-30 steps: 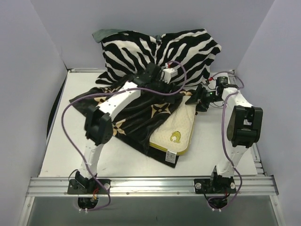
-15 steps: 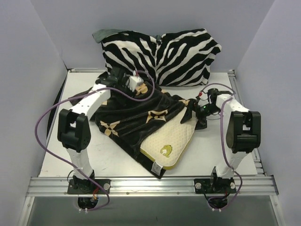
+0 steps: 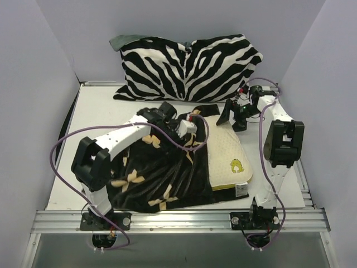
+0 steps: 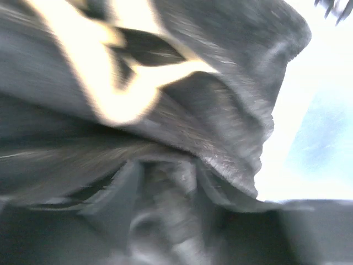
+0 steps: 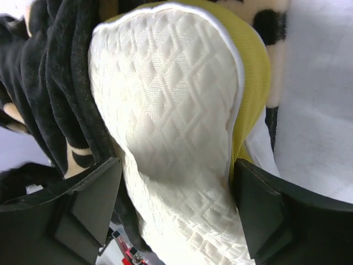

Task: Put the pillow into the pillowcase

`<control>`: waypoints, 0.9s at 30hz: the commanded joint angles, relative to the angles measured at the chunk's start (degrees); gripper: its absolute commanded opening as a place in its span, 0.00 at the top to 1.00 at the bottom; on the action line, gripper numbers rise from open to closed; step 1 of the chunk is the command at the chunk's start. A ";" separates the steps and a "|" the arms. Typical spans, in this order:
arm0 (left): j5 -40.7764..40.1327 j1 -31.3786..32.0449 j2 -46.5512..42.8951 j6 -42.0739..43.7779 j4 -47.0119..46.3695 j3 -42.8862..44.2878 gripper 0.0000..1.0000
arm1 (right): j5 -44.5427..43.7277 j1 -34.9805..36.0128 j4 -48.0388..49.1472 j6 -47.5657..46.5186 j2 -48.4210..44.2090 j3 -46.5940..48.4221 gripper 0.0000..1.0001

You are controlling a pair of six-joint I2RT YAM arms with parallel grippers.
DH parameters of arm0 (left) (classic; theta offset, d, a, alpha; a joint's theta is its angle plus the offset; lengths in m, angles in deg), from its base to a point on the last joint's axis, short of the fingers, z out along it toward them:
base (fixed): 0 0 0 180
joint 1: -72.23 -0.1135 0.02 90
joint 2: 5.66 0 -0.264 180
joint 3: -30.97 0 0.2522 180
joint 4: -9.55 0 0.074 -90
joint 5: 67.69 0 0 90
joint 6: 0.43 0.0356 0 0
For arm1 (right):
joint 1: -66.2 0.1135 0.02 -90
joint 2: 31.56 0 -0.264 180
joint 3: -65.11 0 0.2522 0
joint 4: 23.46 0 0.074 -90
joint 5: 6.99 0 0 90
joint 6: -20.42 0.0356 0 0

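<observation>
Right gripper (image 5: 174,182) is open around the far end of the pillow (image 3: 228,153), whose left side sits under the bunched pillowcase (image 3: 156,173). Left gripper (image 3: 188,126) is buried in fabric, jaws unreadable. Best bet: hold the opening wide and feed straight.

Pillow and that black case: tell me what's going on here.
Two robot arms are working the pillow into the pillowcase. The right end effector has the pillow's far edge between its open fingers. The left end effector is buried in bunched pillowcase fabric; its blurred wrist view doesn't show whether it's closed. The pillowcase covers the pillow's left part; the logo side lies bare. A zebra cushion sits behind.
</observation>
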 commanded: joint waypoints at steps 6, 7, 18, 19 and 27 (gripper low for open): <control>-2.90 -22.66 -8.44 1.45 9.83 10.96 0.36 | -1.88 -4.23 -8.09 -6.46 -13.55 -8.43 0.07; -6.40 -23.81 -9.06 2.35 11.51 10.53 0.36 | -3.80 -5.37 -9.14 -7.86 -15.48 -8.79 0.06; -19.71 -30.32 -16.89 10.53 23.29 -6.96 0.30 | -6.28 -4.59 -19.60 -17.02 -14.62 -14.59 0.11; -19.62 -30.32 -16.97 10.62 24.17 -7.84 0.30 | -5.84 -4.42 -20.22 -17.19 -14.01 -14.94 0.12; -20.05 -30.32 -16.55 9.48 20.85 -13.82 0.61 | -3.12 -3.19 -20.75 -18.07 -10.93 -16.79 0.28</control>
